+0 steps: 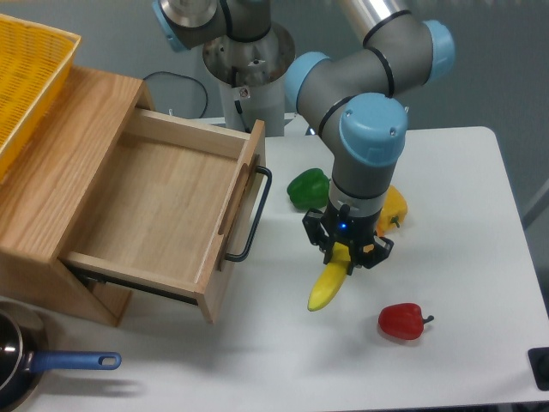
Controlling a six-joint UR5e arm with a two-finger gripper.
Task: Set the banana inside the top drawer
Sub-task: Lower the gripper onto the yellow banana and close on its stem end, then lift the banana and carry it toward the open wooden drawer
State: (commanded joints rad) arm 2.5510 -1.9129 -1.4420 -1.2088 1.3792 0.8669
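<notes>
The arm points straight down over the table point(463, 215). Its gripper point(347, 255) clamps the banana point(327, 286) around its middle, right of the open top drawer point(163, 206).

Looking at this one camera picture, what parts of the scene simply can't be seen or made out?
- Upper end of the long yellow banana: covered by the black two-finger tool.
- Yellow bell pepper: partly behind the arm; whether anything lies beside it cannot be told.
- Yellow woven basket: cut off by the left edge.
- Blue-handled pan: its bowl is cropped at the bottom-left corner.
- Dark object: cropped at the right edge, unidentifiable.
</notes>
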